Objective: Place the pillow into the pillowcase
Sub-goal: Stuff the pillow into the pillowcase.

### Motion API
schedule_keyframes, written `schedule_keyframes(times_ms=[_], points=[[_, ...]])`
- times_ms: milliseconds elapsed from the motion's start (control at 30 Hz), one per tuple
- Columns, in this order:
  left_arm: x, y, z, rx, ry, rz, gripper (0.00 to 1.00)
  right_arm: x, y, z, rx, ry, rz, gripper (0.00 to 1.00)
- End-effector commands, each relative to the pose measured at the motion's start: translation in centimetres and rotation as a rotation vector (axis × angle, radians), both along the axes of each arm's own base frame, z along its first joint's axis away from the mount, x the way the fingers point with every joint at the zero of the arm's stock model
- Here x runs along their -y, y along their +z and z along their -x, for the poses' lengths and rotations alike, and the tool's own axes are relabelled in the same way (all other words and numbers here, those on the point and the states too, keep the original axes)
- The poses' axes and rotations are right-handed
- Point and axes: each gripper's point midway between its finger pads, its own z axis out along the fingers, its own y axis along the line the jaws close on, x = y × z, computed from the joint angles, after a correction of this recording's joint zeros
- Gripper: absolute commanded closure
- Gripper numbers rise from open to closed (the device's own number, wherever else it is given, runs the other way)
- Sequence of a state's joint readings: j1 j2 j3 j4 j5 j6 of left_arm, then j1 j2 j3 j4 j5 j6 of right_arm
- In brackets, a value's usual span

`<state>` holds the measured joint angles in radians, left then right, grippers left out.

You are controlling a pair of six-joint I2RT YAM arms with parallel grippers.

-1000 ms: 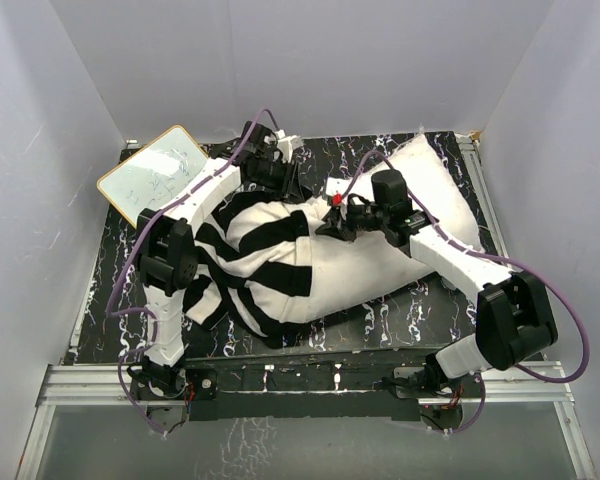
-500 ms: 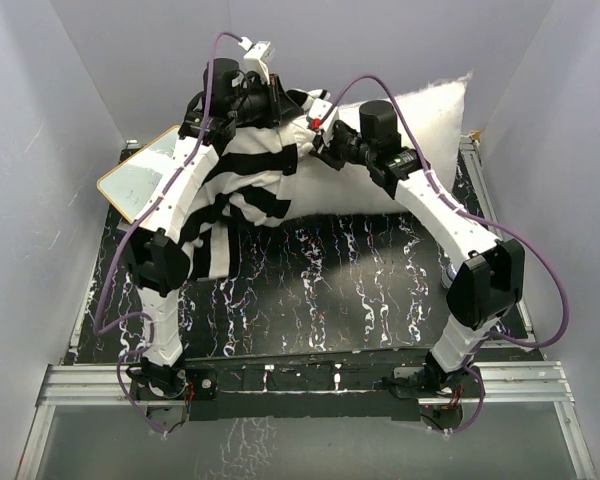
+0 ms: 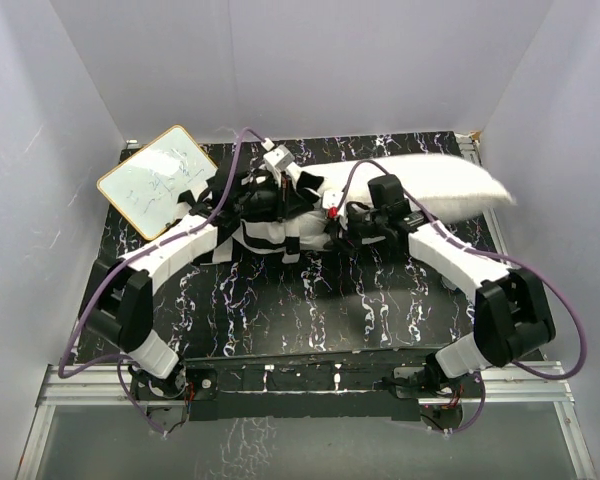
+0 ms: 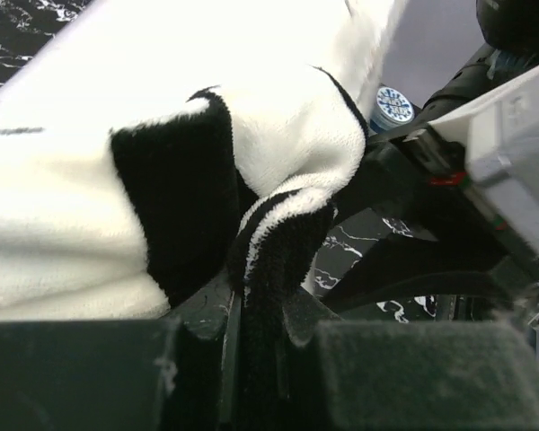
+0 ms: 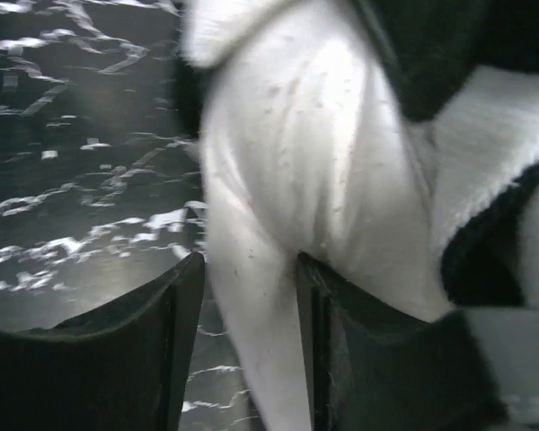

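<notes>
There is one pillow (image 3: pixel 450 185), one pillowcase (image 3: pixel 265 232), one whiteboard (image 3: pixel 158 180), and two arms, each ending in one pincer. The pillow lies across the far right part of the surface (image 3: pixel 280 300), stretching from beside the right arm's (image 3: pixel 460 258) wrist out toward the right wall, with its outer end smeared in the top view. The pillowcase is bunched in a striped heap at the middle of the surface, between the two wrists and against the pillow's left end. The left arm (image 3: pixel 170 255) reaches in from the left, and the left pincer (image 4: pixel 251 332) is pressed together on a fold of the pillowcase, a black-and-white edge squeezed between its pads. The right pincer (image 5: pixel 249 274) has its fingers standing apart with a bulge of smooth white cloth, probably the pillow, filling the gap. Whether they squeeze that cloth I cannot tell. A fuzzy striped edge sits just to the right of that bulge. The whiteboard rests at the far left corner, right beside the cloth. The surface is black with white marble veins, bounded at its near edge by a metal rail (image 3: pixel 310 385) where both arms are bolted. Plain pale walls (image 3: pixel 310 60) close it in on the left, far and right sides.
</notes>
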<state>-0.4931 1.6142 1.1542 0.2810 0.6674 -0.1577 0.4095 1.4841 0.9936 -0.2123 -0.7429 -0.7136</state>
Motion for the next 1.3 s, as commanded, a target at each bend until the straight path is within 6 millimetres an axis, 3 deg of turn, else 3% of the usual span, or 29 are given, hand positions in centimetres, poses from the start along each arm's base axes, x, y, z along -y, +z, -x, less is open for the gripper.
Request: schedule_keyframes(times_ms=[0,100,133,233,333,433,500,567,633,667,800,867,1000,1067,1167,1267], points=[[-1.2,-1.0,1.4,-0.043,0.014,-0.007,1.00,-0.4,5.3,5.3,0.016,0.264,-0.033,0.46],[-1.4,0.1,1.6,-0.053,0.038,0.012,1.00,0.2,9.0,5.6,0.052,0.272,-0.009,0.32],[-1.5,0.4,1.6,-0.056,0.046,0.016,1.00,0.6,10.7,4.8,0.087,0.239,0.006,0.28],[-1.7,1.3,1.9,-0.058,0.061,0.032,1.00,2.9,13.1,1.9,0.150,0.102,0.046,0.21],[-1.8,1.7,2.3,-0.065,0.058,0.040,1.00,6.1,14.1,-0.4,0.172,-0.011,0.057,0.13],[-2.0,1.4,3.3,-0.084,0.044,0.039,1.00,7.5,12.9,-1.6,0.171,-0.089,0.094,0.04],[-2.4,1.0,3.6,-0.109,0.065,0.033,0.94,7.7,10.6,-1.9,0.139,-0.109,0.109,0.01],[-3.0,1.0,3.9,-0.128,0.102,0.021,0.71,7.9,7.8,-2.1,0.093,-0.132,0.127,0.01],[-3.6,0.9,4.5,-0.157,0.128,0.008,0.53,8.2,5.0,-2.4,0.046,-0.168,0.154,0.03],[-4.1,1.8,5.2,-0.152,0.139,0.012,0.46,8.3,4.0,-2.5,0.030,-0.183,0.161,0.06],[-6.2,4.8,8.0,-0.181,0.205,0.034,0.20,7.7,2.1,-0.7,-0.040,-0.149,0.131,0.17],[-7.5,5.8,9.1,-0.216,0.266,0.052,0.13,7.0,2.2,0.9,-0.047,-0.083,0.094,0.18],[-9.5,6.0,10.2,-0.320,0.408,0.072,0.13,5.9,2.7,4.9,-0.057,0.085,0.032,0.18],[-10.1,5.7,10.2,-0.379,0.473,0.083,0.13,5.5,3.4,5.9,-0.070,0.124,0.006,0.15],[-10.5,5.0,9.2,-0.435,0.563,0.107,0.14,5.2,5.2,6.1,-0.067,0.136,-0.022,0.11],[-11.2,4.0,7.0,-0.439,0.670,0.088,0.15,5.0,7.3,4.9,-0.068,0.086,-0.047,0.07]])
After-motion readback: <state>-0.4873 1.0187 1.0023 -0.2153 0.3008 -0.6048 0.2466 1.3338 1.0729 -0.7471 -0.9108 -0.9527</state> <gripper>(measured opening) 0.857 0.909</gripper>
